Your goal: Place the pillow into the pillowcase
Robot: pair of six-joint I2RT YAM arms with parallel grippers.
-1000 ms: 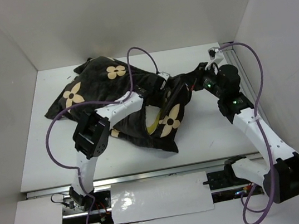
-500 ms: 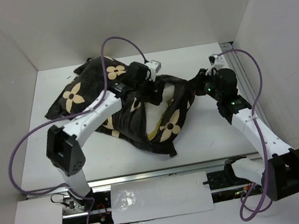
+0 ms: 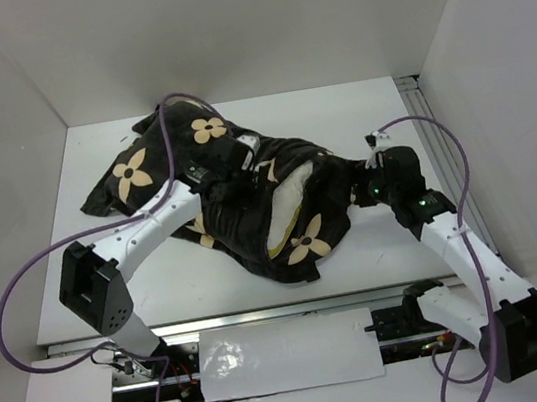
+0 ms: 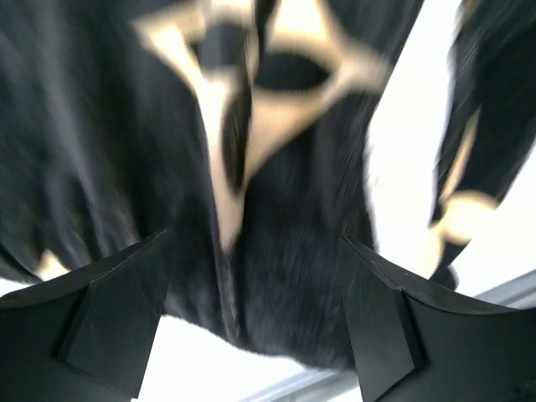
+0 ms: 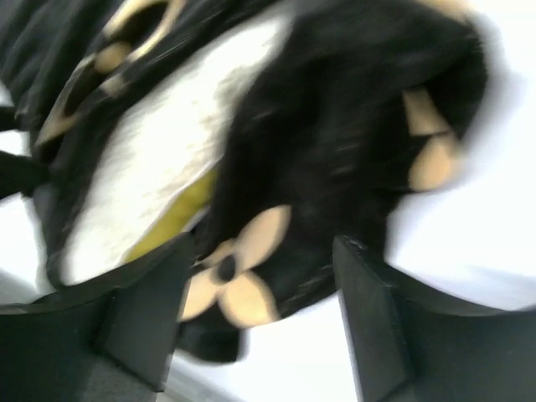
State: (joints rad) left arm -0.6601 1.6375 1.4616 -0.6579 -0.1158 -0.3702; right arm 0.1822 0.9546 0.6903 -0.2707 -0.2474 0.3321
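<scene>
Left gripper (image 4: pixel 255 251) hangs wide open over the pillowcase (image 3: pixel 207 129), dark plush between its fingers, nothing clamped. Mid-table (image 3: pixel 357 117), the pillow (image 3: pixel 289 201) sits mostly inside, cream face showing at the mouth. Right gripper (image 5: pixel 264 243), also wide open, hovers at the mouth's right edge. Stuffing looks nearly done; next, grip the hem and pull it over. No writing readable, only tan flowers.
</scene>
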